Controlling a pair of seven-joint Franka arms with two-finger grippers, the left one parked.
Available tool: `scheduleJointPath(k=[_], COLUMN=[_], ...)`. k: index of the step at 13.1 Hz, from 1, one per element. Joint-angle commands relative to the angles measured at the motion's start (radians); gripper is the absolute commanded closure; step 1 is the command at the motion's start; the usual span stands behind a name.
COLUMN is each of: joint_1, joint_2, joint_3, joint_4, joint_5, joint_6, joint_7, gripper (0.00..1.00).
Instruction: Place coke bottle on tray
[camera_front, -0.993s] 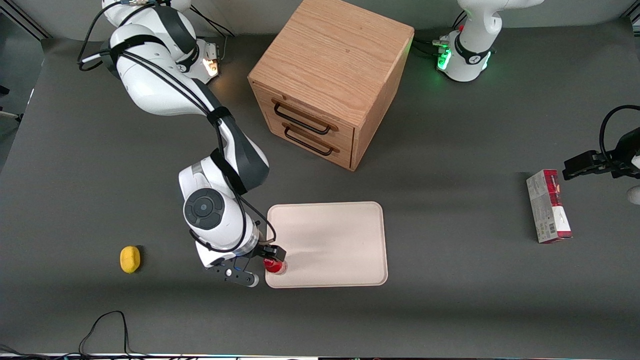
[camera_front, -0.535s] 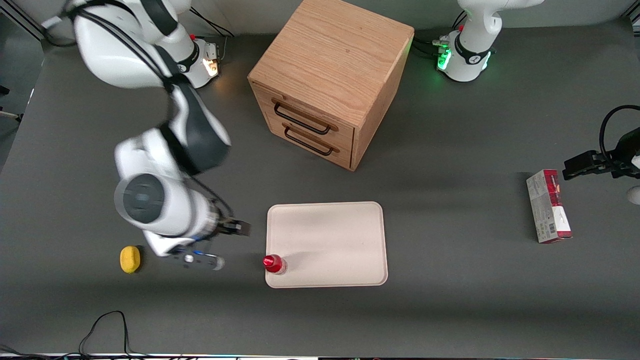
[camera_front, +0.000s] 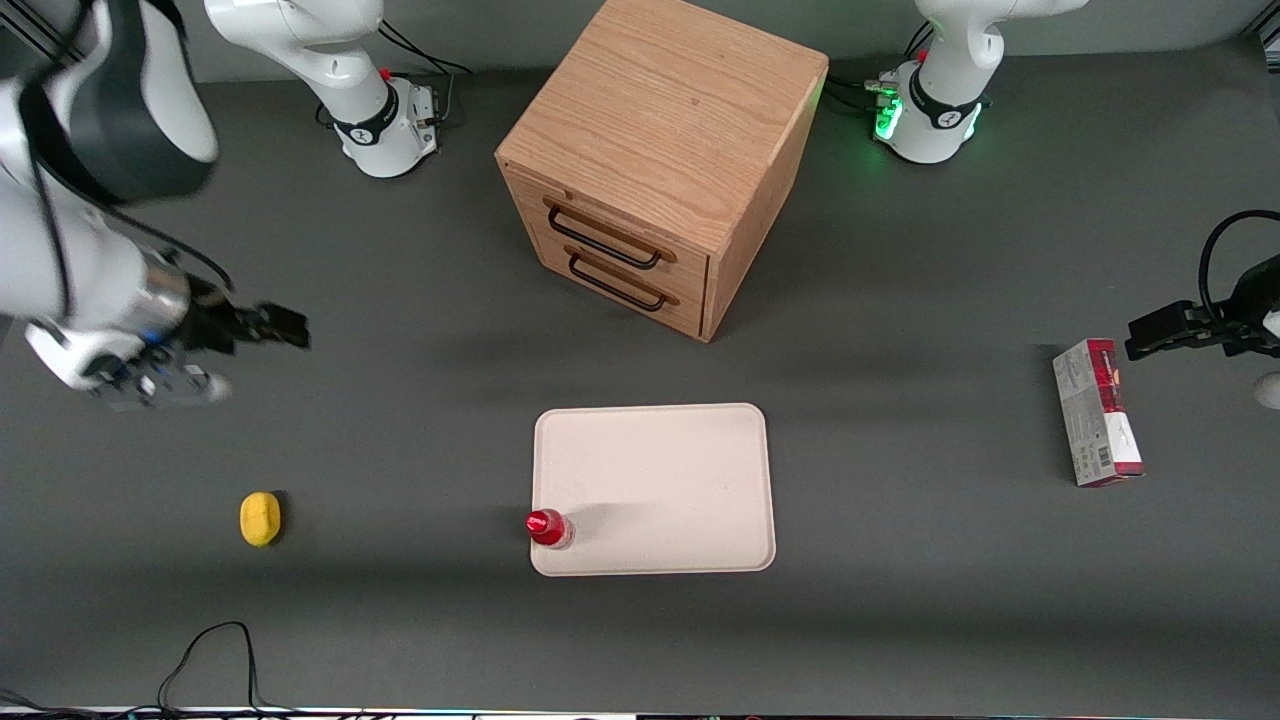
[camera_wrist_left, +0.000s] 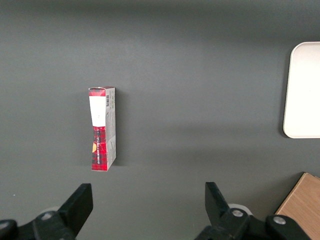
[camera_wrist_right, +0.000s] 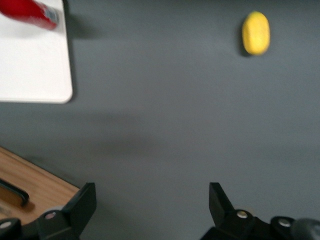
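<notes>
Coke bottle (camera_front: 548, 528) stands upright on the tray (camera_front: 660, 480), seemingly just inside its corner; placing looks done. Pincer (camera_front: 270, 327) hangs open, empty, well apart above the table (camera_front: 400, 600).

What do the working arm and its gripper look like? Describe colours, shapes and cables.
The working arm has glossy white rounded shells with dark grey joint sections and a black cable along it. Its gripper, toward the working arm's end of the table, is black, and its two black fingers are blocky wedges, spread open.
</notes>
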Motion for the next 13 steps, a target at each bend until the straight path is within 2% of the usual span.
scheduleJointPath(k=[1,4,6,13], joint_1=[0.009,0.02,0.099,0.07], joint_2=[-0.137,-0.157,-0.145,-0.14], joint_3=[-0.03,-0.032,-0.097,-0.096], joint_4=[-0.137,-0.097,-0.08,-0.055], joint_5=[0.022,0.027,0.024,0.03], joint_6=[-0.03,-0.059,-0.066,-0.101], joint_7=[-0.057,-0.06,-0.045,-0.06], gripper=[0.0,0.0,0.0,0.0])
